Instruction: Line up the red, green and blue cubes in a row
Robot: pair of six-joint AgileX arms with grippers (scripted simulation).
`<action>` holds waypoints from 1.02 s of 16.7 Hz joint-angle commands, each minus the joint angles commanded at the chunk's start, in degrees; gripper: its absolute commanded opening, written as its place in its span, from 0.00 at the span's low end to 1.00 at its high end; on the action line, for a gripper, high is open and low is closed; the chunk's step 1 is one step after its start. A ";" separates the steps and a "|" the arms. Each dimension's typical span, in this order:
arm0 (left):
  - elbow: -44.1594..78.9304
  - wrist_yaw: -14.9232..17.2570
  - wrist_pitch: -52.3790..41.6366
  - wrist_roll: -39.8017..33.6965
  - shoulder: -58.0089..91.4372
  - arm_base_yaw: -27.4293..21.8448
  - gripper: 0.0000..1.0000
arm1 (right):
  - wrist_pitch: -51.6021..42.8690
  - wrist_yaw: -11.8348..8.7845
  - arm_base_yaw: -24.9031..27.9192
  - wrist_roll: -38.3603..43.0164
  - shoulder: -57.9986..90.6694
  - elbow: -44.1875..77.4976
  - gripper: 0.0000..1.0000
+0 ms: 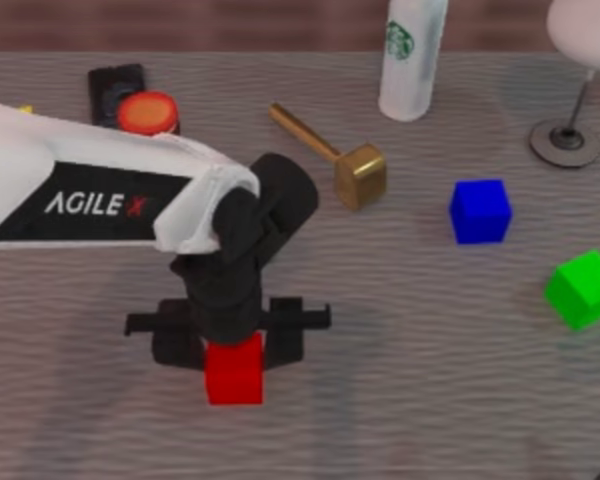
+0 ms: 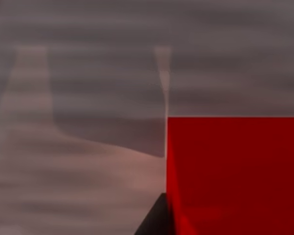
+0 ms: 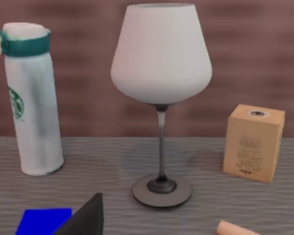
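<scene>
1. Left pincer [image 1: 232, 345] stands over the red cube [image 1: 234, 370] at the table's [image 1: 400, 400] front left; its grip cannot be told
2. Blue cube [image 1: 480, 211] and green cube [image 1: 584, 288] sit well apart on the right

The red cube [image 1: 234, 372] sits flat right under the left gripper [image 1: 230, 345]. The blue cube [image 1: 480, 210] and green cube [image 1: 584, 288], slightly turned, lie well off to its right.

Matte red cube [image 1: 233, 372], brassy metallic hammer [image 1: 360, 176], ridged grey table [image 1: 430, 380].
</scene>
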 joint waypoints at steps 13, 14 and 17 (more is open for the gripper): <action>0.17 0.00 -0.20 0.01 -0.10 0.00 1.00 | 0.00 0.00 0.00 0.00 0.00 0.00 1.00; 0.74 -0.02 -0.99 0.01 -0.40 -0.04 1.00 | 0.00 0.00 0.00 0.00 0.00 0.00 1.00; 3.82 -0.02 -6.65 -0.21 -2.72 0.29 1.00 | 0.00 0.00 0.00 0.00 0.00 0.00 1.00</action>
